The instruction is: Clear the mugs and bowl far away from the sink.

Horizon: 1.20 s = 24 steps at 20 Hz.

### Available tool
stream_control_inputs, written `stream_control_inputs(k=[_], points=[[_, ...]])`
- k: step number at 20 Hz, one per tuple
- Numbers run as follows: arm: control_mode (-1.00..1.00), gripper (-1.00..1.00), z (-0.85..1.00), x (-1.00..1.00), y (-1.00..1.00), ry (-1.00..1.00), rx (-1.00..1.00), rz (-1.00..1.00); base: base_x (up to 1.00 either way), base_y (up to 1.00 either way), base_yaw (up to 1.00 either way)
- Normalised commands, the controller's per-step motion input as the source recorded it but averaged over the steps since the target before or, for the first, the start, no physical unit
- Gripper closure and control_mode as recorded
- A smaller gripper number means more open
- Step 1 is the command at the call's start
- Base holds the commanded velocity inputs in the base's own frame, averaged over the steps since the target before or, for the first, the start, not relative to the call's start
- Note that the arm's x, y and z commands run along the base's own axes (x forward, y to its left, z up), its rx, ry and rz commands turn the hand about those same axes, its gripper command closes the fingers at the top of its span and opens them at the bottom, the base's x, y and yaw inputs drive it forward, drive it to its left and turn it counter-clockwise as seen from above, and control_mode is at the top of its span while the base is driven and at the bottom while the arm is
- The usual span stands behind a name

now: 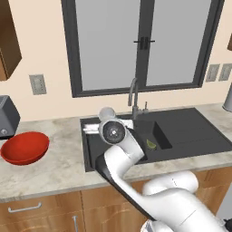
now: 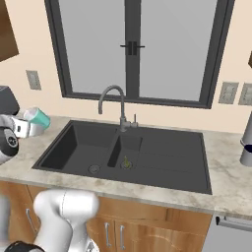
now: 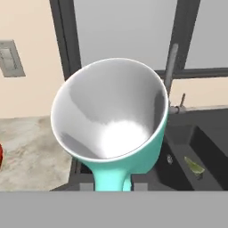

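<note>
The gripper [image 3: 113, 185] is closed on the handle of the light teal mug [image 3: 113, 116], and the hand view looks straight into its white inside, the mouth tipped toward the camera. In the right base view that same mug [image 2: 38, 117] shows at the far left, lying on its side in the air above the counter just left of the black sink [image 2: 147, 155], next to the white hand. In the left base view the arm's round joint covers most of the hand, so the mug there is too hidden to point out with certainty.

The red bowl [image 1: 25, 147] sits on the speckled counter [image 1: 59, 167] well to the left of the sink [image 1: 190, 131], near a grey appliance [image 1: 8, 117] at the picture's left edge; the right base view cuts off before reaching it. The gooseneck tap [image 2: 114, 106] stands at the sink's far edge, under the dark-framed window [image 2: 133, 49]. A small green scrap [image 2: 126, 163] lies near the drain in the basin. At the far right of the counter stands a grey cylindrical object [image 2: 246, 140], partly cropped.
</note>
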Motion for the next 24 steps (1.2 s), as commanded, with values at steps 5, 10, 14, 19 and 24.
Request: stream_control_inputs(k=[5, 10, 14, 19, 24], points=[[1.00, 1.00, 0.03, -0.12, -0.60, 0.01, 0.16, -0.24, 0.00, -0.40, -0.28], [1.00, 1.00, 0.00, 0.00, 0.00, 0.00, 0.00, 0.00, 0.01, -0.63, -0.93], [1.00, 1.00, 0.00, 0.00, 0.00, 0.00, 0.00, 0.00, 0.00, -0.32, -1.00], [1.00, 1.00, 0.00, 0.00, 0.00, 0.00, 0.00, 0.00, 0.00, -0.27, -1.00], [1.00, 1.00, 0.00, 0.00, 0.00, 0.00, 0.00, 0.00, 0.00, -0.32, -1.00]])
